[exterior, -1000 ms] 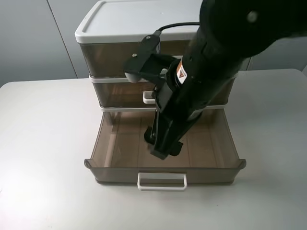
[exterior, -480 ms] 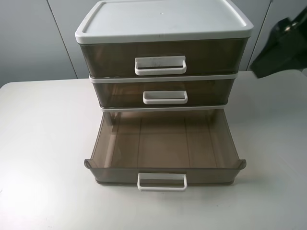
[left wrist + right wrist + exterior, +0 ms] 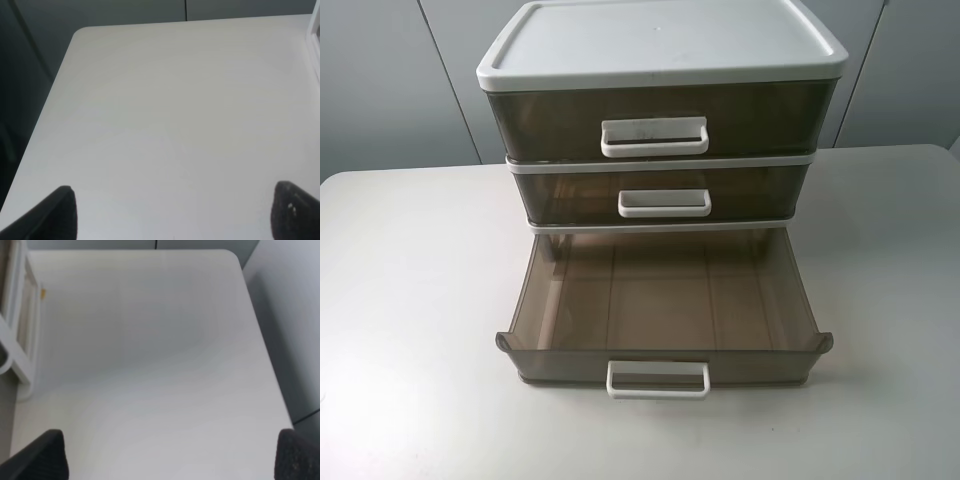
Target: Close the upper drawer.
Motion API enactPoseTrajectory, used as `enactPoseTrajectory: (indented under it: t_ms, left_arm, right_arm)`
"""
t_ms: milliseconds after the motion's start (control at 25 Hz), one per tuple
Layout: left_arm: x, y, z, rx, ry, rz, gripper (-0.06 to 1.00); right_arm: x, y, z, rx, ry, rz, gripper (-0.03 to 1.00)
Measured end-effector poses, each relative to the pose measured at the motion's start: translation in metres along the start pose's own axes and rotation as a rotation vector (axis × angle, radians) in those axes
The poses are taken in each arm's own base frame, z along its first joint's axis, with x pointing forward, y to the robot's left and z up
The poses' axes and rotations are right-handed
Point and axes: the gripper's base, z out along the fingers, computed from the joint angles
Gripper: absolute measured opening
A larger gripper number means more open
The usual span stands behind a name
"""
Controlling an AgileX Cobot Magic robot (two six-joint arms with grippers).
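— Where is the upper drawer [image 3: 660, 195] right now?

— On the high camera it sits at the upper middle of the picture, in the top tier of the white-framed cabinet [image 3: 658, 40]. It is pushed in flush, front level with the frame, white loop handle [image 3: 664, 203] facing me. Directly above it, at twelve o'clock, is the cabinet's white lid. Below it, at six o'clock, the lowest drawer [image 3: 665, 300] is pulled far out over the table [image 3: 410, 320], and nothing shows inside it.

— And your grippers?

— Neither shows on the high camera. My left gripper [image 3: 172, 210] has its fingers spread wide, one dark fingertip [image 3: 57, 212] at each lower corner of its wrist picture, bare tabletop between them, holding nothing. My right gripper [image 3: 170, 452] is spread just as wide, also holding nothing, over bare table, with the cabinet's white side edge [image 3: 20, 340] at nine o'clock in that picture.
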Motion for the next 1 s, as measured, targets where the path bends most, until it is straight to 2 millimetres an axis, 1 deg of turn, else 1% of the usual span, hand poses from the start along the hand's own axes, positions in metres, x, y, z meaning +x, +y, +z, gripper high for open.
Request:
enactPoseTrajectory:
  t_ms: [160, 280, 480, 600, 760, 1000]
  left_arm:
    - [0.000, 0.000, 0.000, 0.000, 0.000, 0.000, 0.74]
    - [0.000, 0.000, 0.000, 0.000, 0.000, 0.000, 0.74]
    - [0.000, 0.000, 0.000, 0.000, 0.000, 0.000, 0.74]
    - [0.000, 0.000, 0.000, 0.000, 0.000, 0.000, 0.74]
    - [0.000, 0.000, 0.000, 0.000, 0.000, 0.000, 0.74]
    - [0.000, 0.000, 0.000, 0.000, 0.000, 0.000, 0.74]
  right_arm:
    - [0.046, 0.006, -0.003, -0.030, -0.084, 0.081, 0.63]
    - [0.072, 0.009, -0.006, -0.065, -0.152, 0.102, 0.63]
    - [0.100, 0.008, -0.019, -0.074, -0.269, 0.096, 0.63]
    - [0.117, 0.008, -0.020, -0.068, -0.308, 0.097, 0.63]
    - [0.127, 0.011, -0.013, -0.088, -0.240, 0.090, 0.63]
    - [0.127, 0.014, -0.013, -0.122, -0.237, 0.064, 0.63]
